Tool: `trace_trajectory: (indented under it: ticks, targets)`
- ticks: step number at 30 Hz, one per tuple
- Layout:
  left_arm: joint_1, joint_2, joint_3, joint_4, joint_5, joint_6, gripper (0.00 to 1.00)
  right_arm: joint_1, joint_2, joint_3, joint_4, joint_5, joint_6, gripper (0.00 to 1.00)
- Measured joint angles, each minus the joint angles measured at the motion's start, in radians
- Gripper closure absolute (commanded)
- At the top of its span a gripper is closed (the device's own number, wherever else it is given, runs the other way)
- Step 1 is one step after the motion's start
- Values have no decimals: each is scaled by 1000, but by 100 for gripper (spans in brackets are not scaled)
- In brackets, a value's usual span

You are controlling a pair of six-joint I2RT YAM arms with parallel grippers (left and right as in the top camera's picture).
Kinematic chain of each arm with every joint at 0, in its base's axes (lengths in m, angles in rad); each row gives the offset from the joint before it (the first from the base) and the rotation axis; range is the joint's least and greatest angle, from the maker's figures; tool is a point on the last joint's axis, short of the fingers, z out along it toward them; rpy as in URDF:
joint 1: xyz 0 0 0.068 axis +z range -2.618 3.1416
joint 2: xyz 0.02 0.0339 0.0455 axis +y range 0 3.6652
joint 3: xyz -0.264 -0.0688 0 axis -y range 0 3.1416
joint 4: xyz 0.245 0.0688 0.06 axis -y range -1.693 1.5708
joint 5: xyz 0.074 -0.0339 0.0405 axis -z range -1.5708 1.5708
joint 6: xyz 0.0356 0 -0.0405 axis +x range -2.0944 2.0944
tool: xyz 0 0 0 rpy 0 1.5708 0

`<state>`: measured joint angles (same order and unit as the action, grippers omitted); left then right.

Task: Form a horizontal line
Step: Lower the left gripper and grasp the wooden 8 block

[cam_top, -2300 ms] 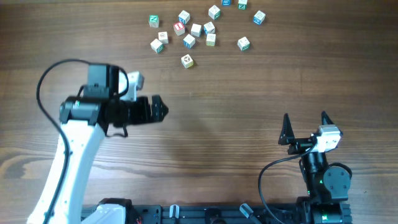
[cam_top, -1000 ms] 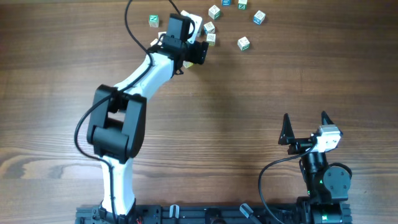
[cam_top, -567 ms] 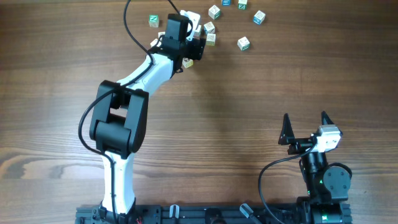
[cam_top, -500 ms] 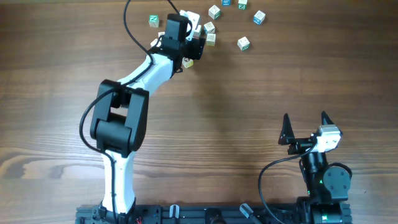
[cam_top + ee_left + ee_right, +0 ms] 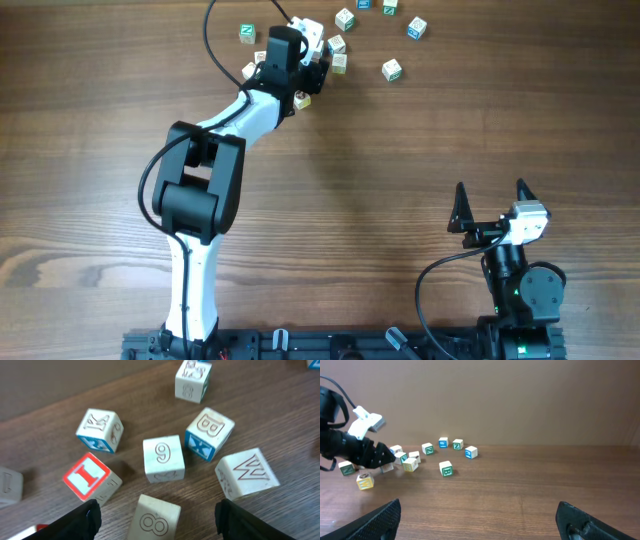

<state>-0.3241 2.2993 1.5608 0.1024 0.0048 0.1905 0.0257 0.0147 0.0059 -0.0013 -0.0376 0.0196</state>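
Big picture: the wooden desk [image 5: 400,150] has nothing on it except a loose bunch of letter cubes [image 5: 345,18] up by the far edge, a bit right of the middle. No horizontal line exists yet; I can't see any three cubes sitting edge to edge.

The left arm [image 5: 200,190] is stretched right out to that bunch, my guess being to pick a first cube. The right arm [image 5: 520,280] sits by the near right corner, well apart from everything, probably just keeping out of the way.

The right gripper [image 5: 490,190] is spread wide and empty. The left gripper [image 5: 316,74] is open too, fingers either side of the 8 cube [image 5: 153,521] without touching it. Just beyond sit the 9 cube [image 5: 163,456], the red I cube [image 5: 89,475] and the W cube [image 5: 247,472], all at odd angles, so a clean grab looks fiddly.
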Motion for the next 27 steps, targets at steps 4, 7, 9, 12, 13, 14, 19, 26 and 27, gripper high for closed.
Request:
trace_trajectory:
  ticks: [4,7,9,12,13,14,19,26,27]
  targets:
    - [0,36,0,3,0,0,27,0,0,0,0,0,0,0]
    - [1,56,0,16,0,4,36,0,0,0,0,0,0,0]
    - [3,58,0,24,0,11,37,0,0,0,0,0,0,0]
    - [6,58,0,45,0,10,41,0,0,0,0,0,0,0]
    - [7,58,0,47,0,11,42,0,0,0,0,0,0,0]
    - [8,58,0,51,0,11,43,0,0,0,0,0,0,0]
    - [8,58,0,80,0,8,65,0,0,0,0,0,0,0]
    - [8,58,4,89,0,-19,71,0,0,0,0,0,0,0]
    - [8,58,4,89,0,-19,67,0,0,0,0,0,0,0]
